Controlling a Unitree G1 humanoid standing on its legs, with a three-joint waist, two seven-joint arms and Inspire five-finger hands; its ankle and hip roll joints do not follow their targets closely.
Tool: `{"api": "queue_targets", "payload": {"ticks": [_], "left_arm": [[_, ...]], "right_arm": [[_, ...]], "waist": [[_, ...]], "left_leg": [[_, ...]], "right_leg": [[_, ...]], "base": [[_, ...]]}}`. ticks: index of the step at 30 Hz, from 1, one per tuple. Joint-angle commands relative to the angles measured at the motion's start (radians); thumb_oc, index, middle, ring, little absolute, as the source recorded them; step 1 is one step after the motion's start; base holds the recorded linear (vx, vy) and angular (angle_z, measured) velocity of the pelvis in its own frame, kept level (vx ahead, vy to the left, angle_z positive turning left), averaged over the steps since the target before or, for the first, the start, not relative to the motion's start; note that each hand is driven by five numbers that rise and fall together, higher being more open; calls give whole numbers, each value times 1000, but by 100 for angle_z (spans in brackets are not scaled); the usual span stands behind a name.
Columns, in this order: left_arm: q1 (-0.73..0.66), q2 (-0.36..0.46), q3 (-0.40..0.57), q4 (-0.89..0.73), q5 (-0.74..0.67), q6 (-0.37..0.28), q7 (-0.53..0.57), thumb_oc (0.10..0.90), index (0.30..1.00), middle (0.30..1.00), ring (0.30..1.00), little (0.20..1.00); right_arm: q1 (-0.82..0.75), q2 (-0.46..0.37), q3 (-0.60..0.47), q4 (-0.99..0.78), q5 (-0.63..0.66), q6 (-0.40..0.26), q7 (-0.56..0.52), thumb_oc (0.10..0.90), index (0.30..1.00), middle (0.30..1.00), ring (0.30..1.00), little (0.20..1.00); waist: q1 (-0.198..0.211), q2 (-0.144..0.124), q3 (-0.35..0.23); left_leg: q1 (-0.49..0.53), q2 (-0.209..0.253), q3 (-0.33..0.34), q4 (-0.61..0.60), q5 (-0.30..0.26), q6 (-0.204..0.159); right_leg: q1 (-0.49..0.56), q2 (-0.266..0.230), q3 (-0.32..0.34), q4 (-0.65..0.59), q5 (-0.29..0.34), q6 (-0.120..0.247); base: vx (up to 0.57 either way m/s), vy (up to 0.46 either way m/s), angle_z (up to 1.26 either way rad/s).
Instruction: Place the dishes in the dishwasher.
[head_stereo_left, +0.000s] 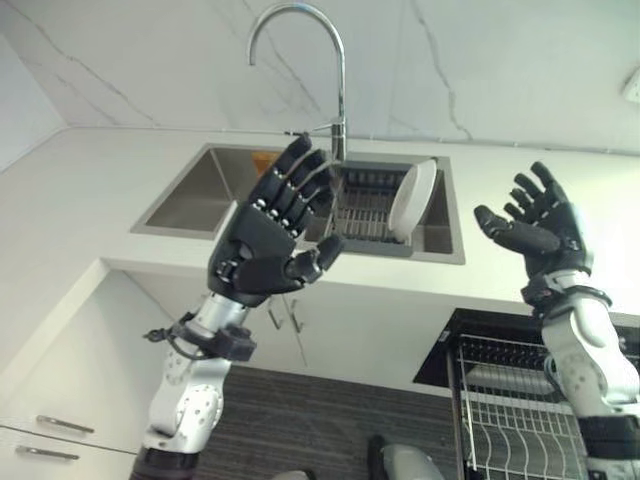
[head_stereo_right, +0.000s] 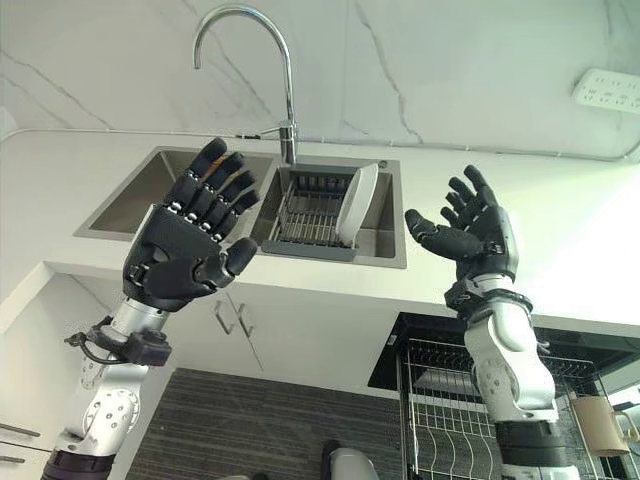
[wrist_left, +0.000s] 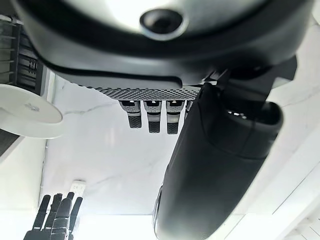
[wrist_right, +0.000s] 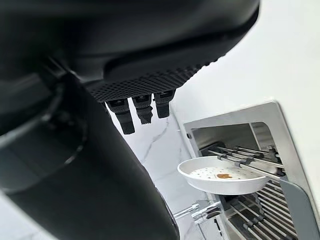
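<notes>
A white plate (head_stereo_left: 412, 200) stands on edge in a wire rack (head_stereo_left: 362, 212) in the right half of the steel sink (head_stereo_left: 195, 190); the plate (wrist_right: 222, 175) has a small brown spot on its face. My left hand (head_stereo_left: 270, 235) is raised in front of the sink's left half, fingers straight, holding nothing. My right hand (head_stereo_left: 545, 225) is raised to the right of the sink over the white counter, fingers spread, also holding nothing. Below right, the dishwasher's wire rack (head_stereo_left: 520, 420) is pulled out.
A tall curved tap (head_stereo_left: 335, 70) rises behind the sink. An orange object (head_stereo_left: 262, 160) lies at the sink's back left. White cabinet fronts with handles (head_stereo_left: 60, 425) run along the left. A wall socket (head_stereo_right: 605, 90) sits at the upper right.
</notes>
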Motion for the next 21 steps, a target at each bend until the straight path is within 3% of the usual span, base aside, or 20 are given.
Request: {"api": "queue_targets", "payload": {"ticks": [1, 6, 21], "left_arm": [[-69, 64, -6, -56, -55, -84, -20, 800, 900, 900, 900, 900], [-93, 85, -25, -33, -47, -90, -9, 800, 900, 900, 900, 900], [-145, 133, -69, 5, -79, -103, 32, 800, 900, 900, 900, 900]], "right_arm": [[-181, -44, -5, 44, 31, -44, -11, 800, 900, 900, 900, 900], [-266, -84, 44, 207, 86, 42, -8, 800, 900, 900, 900, 900], [-455, -180, 107, 586, 183, 137, 36, 800, 900, 900, 900, 900]], "waist": [[8, -28, -58], [26, -33, -61], [63, -34, -60]], "left_leg": [[28, -27, 27, 70, -191, 40], [33, -25, 27, 70, -194, 36], [36, -23, 31, 70, -190, 33]], "right_leg": [[69, -41, -34, -74, -35, 111], [80, -50, -51, -74, -38, 109], [109, -65, -78, -74, -49, 104]], "base": [[0, 0, 0], [3, 2, 10], [-1, 6, 5]]}}
